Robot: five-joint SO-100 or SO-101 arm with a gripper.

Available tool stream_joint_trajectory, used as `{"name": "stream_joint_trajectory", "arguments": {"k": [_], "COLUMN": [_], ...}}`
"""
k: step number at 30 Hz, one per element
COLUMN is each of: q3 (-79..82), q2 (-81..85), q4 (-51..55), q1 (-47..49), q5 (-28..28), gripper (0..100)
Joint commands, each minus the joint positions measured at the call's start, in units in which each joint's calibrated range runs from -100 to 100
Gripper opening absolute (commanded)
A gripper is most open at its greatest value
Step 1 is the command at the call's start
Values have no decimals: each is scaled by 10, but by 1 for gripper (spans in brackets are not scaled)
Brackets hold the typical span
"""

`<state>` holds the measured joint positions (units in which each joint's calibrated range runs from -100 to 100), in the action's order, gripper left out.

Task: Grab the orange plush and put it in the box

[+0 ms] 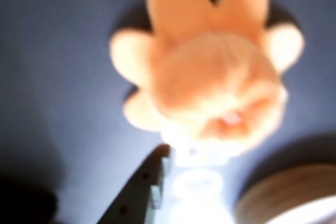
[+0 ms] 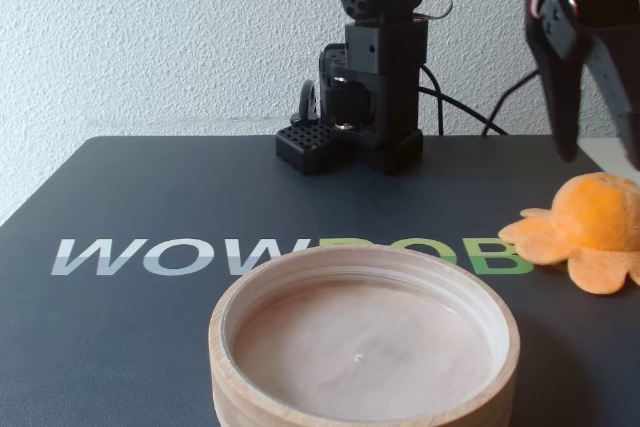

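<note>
The task is at its opening stage: the small fuzzy orange plush with a rounded dome body and flat petal-like flaps (image 2: 588,231) lies on the dark mat (image 2: 130,347) at the right edge of the fixed view, well apart from the shallow round light-wood box with a thick rim and pale inner floor (image 2: 364,413), which stands near the front and holds nothing. The black two-finger gripper (image 2: 598,142) hangs above the plush with its fingers spread, one finger to the left of the dome and the other running off the right edge of the picture, neither touching the toy as far as the fixed view shows. In the blurred wrist view the plush (image 1: 210,72) fills the middle of the frame with a dark finger (image 1: 139,192) below it and a curve of the wooden box rim (image 1: 283,190) at the lower right. Nothing is grasped yet, so by my reading the descent, closing, lift, carry to the box and release all remain. Counted: one orange plush, one wooden box, one arm with one gripper, and one mat bearing large printed lettering (image 2: 190,255).
</note>
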<state>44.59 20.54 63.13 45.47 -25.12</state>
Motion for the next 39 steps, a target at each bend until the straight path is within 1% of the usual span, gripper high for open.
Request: {"name": "stream_joint_trajectory", "arguments": {"k": [1,4,7,8,9,11,12,14,19,20,21,24,26,29,31,33,34,36,37,38,39], "q3": [-27,-31,-26,-26,-26,-26,-26,-36,-52,-52,-52,-42,-34,-34,-3,9,11,0,9,10,10], "q2": [-43,-87,-115,-119,-119,-119,-118,-111,12,47,65,81,81,81,80,81,89,90,90,90,90], "q4": [-55,-98,-118,-115,-115,-115,-119,-119,-92,-70,-60,-77,-126,-157,-205,-214,-209,-182,-181,-181,-178], "q1": [46,70,59,48,35,-4,-16,-38,-174,-218,-244,-309,-341,-355,-372,-377,-370,-362,-362,-361,-362], "q5": [-38,-74,-76,-75,-73,-66,-44,-3,167,215,236,298,331,342,343,343,341,338,337,337,337], "gripper": [43,42,42,39,29,4,2,1,1,1,1,1,1,1,1,2,7,25,31,34,35]}}
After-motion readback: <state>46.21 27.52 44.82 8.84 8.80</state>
